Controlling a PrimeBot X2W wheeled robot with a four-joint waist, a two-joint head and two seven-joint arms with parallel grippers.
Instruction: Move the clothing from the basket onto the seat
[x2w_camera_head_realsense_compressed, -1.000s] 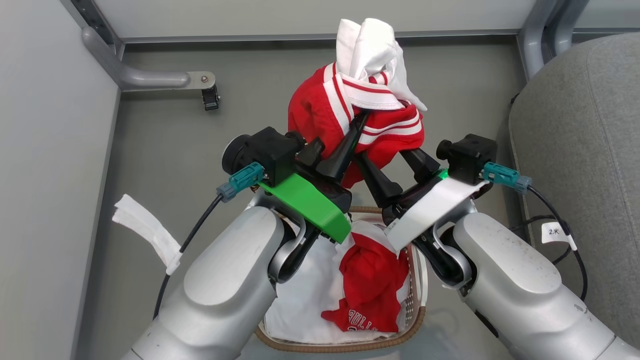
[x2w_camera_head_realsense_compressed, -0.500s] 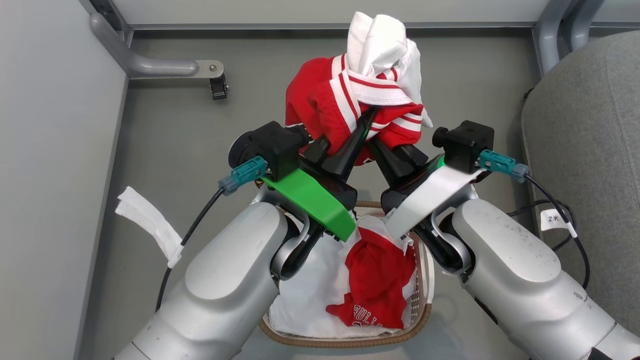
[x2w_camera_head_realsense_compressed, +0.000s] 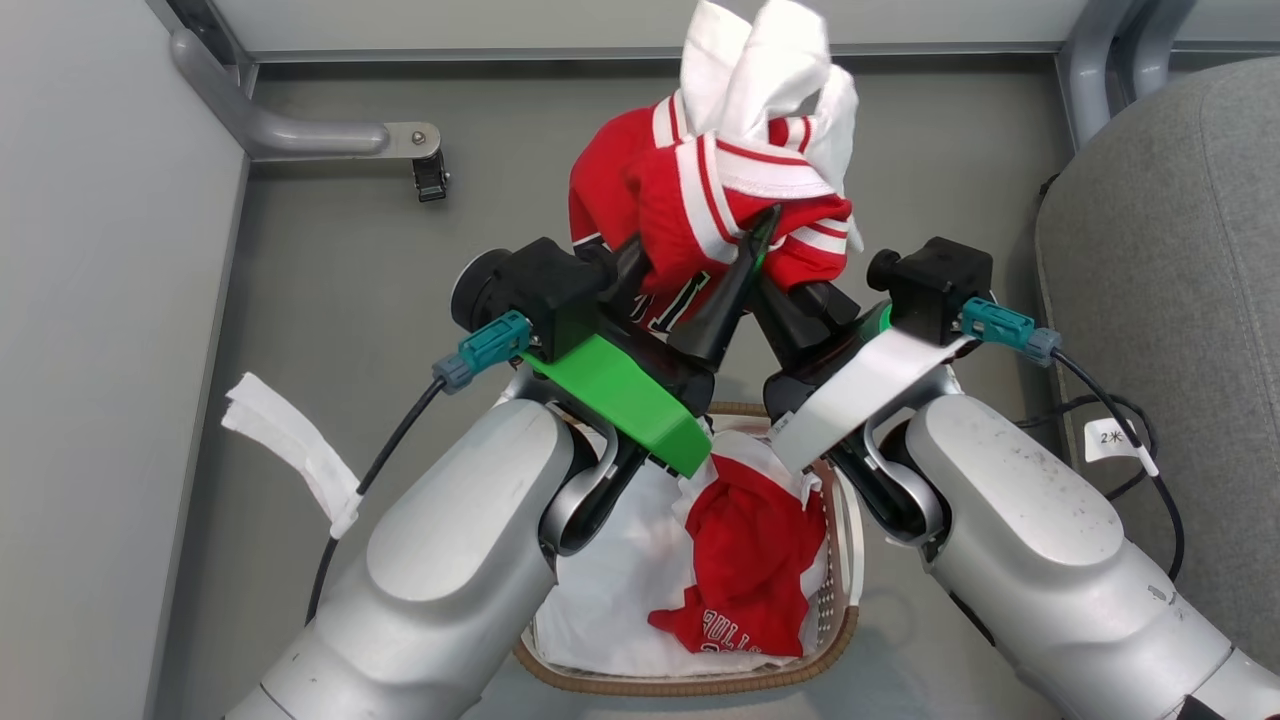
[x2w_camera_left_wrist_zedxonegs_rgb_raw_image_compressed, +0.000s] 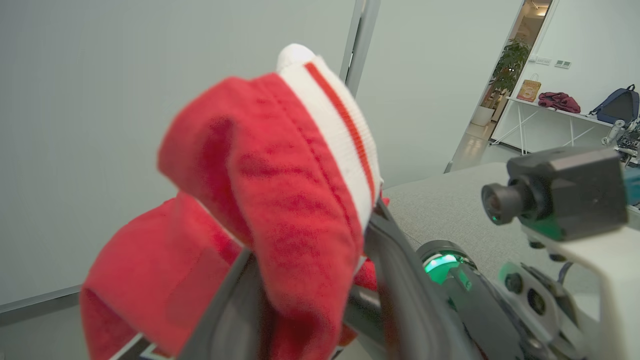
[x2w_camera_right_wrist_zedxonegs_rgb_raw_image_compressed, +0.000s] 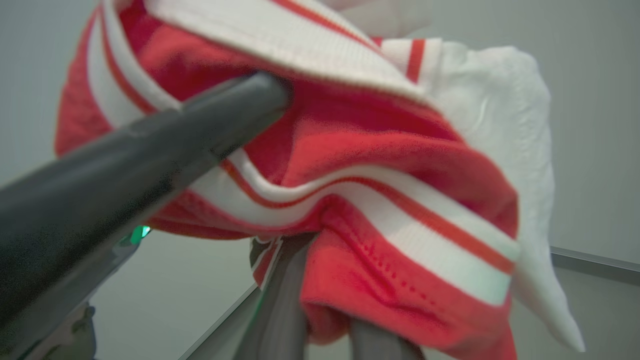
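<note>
**A:** What is changing?

**B:** The clothes are staying at about the same height. The red wad is sitting nearer the top centre of the frame than a second ago, and it is hanging well clear of the basket.

**A:** And the jaws?

**B:** The left jaws are standing partly apart and letting go of a thick red fold. The right jaws are nearly together, with their tips buried in the wad's underside, and they are gripping it.

**A:** So the hold is working?

**B:** It seems so, but a white cloth is riding up on top of the wad. A jersey is also lying in the basket at bottom centre, on the sheet, so I judge another trip is coming.

**A:** Where is the seat?

**B:** The seat is filling the right edge. Nothing seems to be blocking a swing that way, though a cable is trailing just beside it. A rail is jutting out at upper left, away from that path.
</note>
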